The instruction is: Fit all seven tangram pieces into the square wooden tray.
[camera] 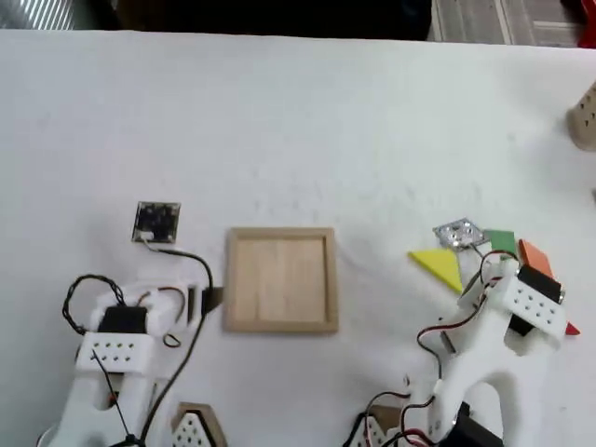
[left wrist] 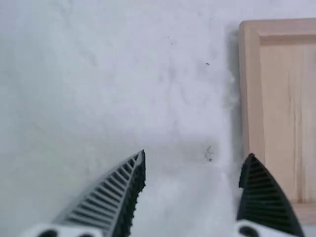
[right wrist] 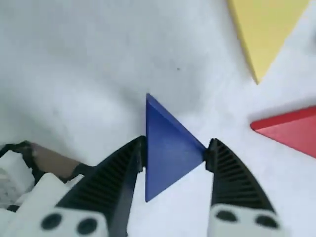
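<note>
Pincer status: right pincer (right wrist: 175, 148) clamped on blue triangle (right wrist: 165, 128), fingers (right wrist: 123, 168) on two of its sides (lifted or flat, can't tell); left pincer (left wrist: 195, 160) spread apart over cloth (left wrist: 98, 74), one finger just beside tray (left wrist: 249, 89) rim. Tray sits mid-table, well apart from the pile: yellow triangle (camera: 440, 265), green piece (camera: 501, 241), orange piece (camera: 534, 253). Broad cloth between them. Pile partly under right arm (camera: 484, 372); red piece (right wrist: 291, 131) cut by frame edge in wrist views, tray too. Grey patterned circuit board (camera: 457, 233) at pile's far edge, shape hard to make out.
</note>
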Tool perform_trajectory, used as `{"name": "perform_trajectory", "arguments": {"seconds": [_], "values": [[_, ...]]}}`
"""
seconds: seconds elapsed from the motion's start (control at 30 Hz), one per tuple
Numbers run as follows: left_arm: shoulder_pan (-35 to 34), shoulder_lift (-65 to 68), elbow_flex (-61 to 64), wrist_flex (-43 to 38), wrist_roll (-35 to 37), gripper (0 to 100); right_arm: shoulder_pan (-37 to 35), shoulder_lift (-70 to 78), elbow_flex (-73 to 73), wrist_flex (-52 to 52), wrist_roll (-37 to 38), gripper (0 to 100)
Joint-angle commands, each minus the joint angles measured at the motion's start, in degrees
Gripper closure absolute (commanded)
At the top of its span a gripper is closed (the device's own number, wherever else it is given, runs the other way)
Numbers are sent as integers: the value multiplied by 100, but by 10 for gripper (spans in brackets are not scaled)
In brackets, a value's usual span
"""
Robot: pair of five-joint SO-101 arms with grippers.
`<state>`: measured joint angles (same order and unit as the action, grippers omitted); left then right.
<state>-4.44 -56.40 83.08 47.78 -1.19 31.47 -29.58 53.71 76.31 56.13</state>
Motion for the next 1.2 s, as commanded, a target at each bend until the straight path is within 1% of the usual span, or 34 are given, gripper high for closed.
{"name": "perform_trajectory", "arguments": {"seconds": [0.0,0.1,0.2,0.27,0.4,0.5,0.6,0.7,0.77,0.87,1.0,1.17], "values": [[-48,22,-281,-114,-35,698,-374,-84,-440,242,-466,848],[-57,22,-281,-114,-18,698,-1007,-84,-607,488,-853,848],[-171,22,-299,-114,-18,698,-1754,-84,-686,497,-1327,848],[-356,22,-316,-114,0,698,-2308,-84,-765,497,-1644,848],[-505,13,-360,-123,290,698,-3609,-84,-1002,470,-2224,848],[-549,13,-369,-123,316,698,-4602,-40,-1213,215,-2734,848],[-549,13,-369,-123,316,698,-5508,-22,-1284,-259,-3209,848],[-549,13,-360,-123,316,698,-6255,-22,-1284,-673,-3473,847],[-549,13,-360,-123,316,698,-6580,-22,-1301,-848,-3525,847],[-549,13,-360,-123,308,698,-6554,-75,-1398,-796,-3640,844],[-549,13,-360,-123,308,698,-5771,-22,-1310,-400,-3516,842],[-514,13,-360,-123,299,696,-4716,-40,-703,-347,-2321,842]]}}
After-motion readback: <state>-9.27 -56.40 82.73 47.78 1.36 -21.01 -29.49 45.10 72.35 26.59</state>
